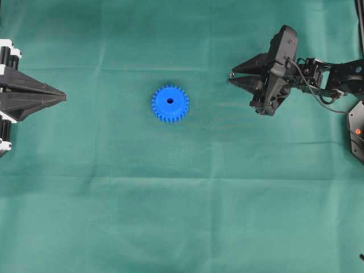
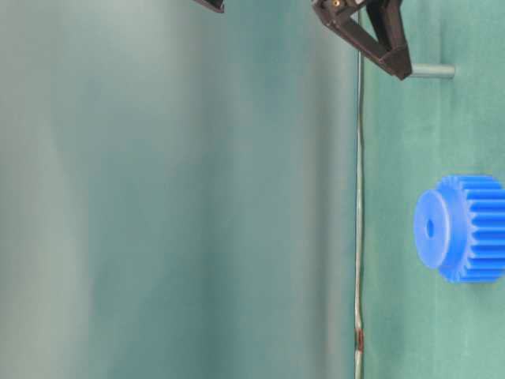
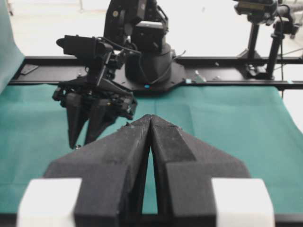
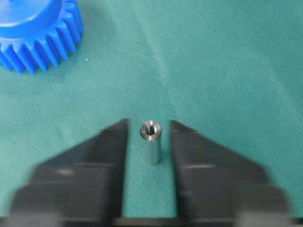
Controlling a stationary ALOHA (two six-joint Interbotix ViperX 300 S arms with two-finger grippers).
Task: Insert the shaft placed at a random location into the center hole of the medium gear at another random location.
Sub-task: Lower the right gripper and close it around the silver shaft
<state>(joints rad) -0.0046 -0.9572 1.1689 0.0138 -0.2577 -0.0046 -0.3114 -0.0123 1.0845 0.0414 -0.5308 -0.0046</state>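
My right gripper [image 4: 148, 142] is down at the cloth with its jaws drawn narrow on either side of the shaft [image 4: 150, 143], which stands upright between them; in the right wrist view I see a sliver of green on each side of the pin, so I judge it bracketed but not yet pinched. Beyond the fingertips, up and to the left in that view, the medium gear [image 4: 35, 33] lies flat on the green cloth [image 4: 227, 61], well apart from the shaft. From overhead the same gear [image 1: 170, 103] sits ahead of the right gripper's tips toward the middle of the table, its center hole [image 1: 170, 101] open and facing up. My left gripper [image 3: 149, 142] rests at the far edge with its fingers pressed together, holding nothing. So nothing of the task is finished as I read it: the grasp has to be completed, then the lift, the carry over to the gear and the insertion. Overhead, the shaft's small silver top shows between the right gripper's fingertips. The table-level view cuts off most of that gripper, showing only finger ends beside the pin [image 2: 432, 71]. The gear's rim runs off the right wrist view.
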